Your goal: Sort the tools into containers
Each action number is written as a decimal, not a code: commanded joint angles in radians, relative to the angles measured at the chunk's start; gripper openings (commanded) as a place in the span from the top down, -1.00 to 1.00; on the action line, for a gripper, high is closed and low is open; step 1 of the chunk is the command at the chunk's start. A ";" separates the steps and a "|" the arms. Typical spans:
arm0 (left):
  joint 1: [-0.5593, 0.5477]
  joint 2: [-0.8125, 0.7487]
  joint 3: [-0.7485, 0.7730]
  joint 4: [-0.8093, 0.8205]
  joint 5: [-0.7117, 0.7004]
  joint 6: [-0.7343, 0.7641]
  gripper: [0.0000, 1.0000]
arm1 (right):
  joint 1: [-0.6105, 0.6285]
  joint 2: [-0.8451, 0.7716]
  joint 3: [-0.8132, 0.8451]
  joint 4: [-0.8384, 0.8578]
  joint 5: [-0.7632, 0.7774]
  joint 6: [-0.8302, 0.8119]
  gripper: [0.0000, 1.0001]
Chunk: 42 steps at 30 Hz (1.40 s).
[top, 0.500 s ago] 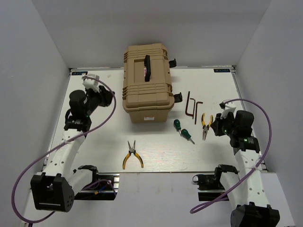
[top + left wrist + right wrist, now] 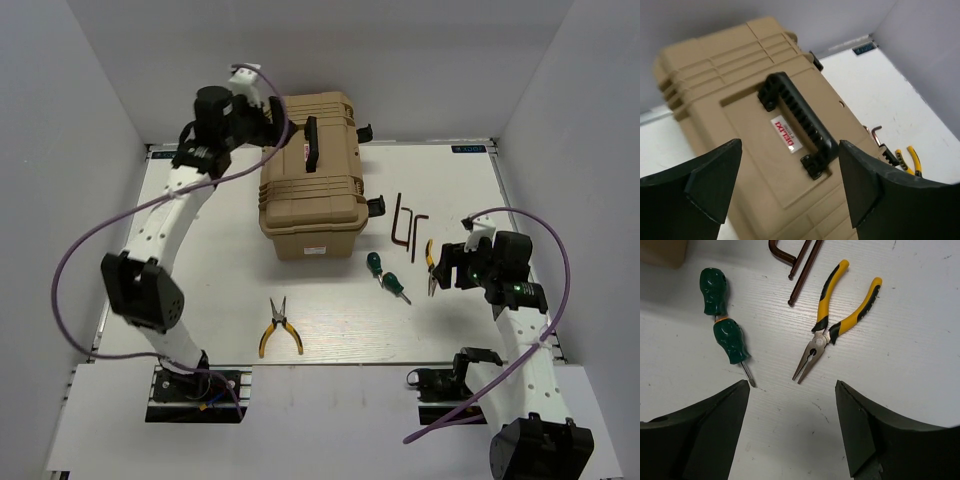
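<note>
Because the lid of the tan toolbox (image 2: 308, 185) is shut, its contents cannot be seen; all seven tools lie outside it on the table (image 2: 200, 290). One pair of pliers (image 2: 279, 327) lies alone near the front edge. The right gripper (image 2: 791, 389), fingers apart, hovers over the second pliers (image 2: 822, 335), with two screwdrivers (image 2: 731, 340) to their left and hex keys (image 2: 803, 270) beyond. Farther back, the left gripper (image 2: 790, 144), fingers apart, hangs above the toolbox handle (image 2: 797, 120). Half a second earlier, the left arm was low at the table's left side. No tool has moved.
</note>
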 commanded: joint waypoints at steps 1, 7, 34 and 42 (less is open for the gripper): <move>-0.086 0.121 0.176 -0.176 -0.084 -0.003 -0.78 | 0.005 -0.001 0.048 -0.014 0.011 -0.004 -0.52; -0.208 0.283 0.382 -0.313 -0.389 0.027 -0.87 | 0.008 -0.009 0.061 -0.033 0.012 -0.004 -0.52; -0.354 0.412 0.608 -0.357 -0.757 0.038 1.00 | 0.009 0.006 0.074 -0.070 -0.126 -0.013 -0.48; -0.354 0.387 0.629 -0.336 -0.661 -0.040 1.00 | 0.023 0.281 0.212 0.019 -0.551 0.108 -0.49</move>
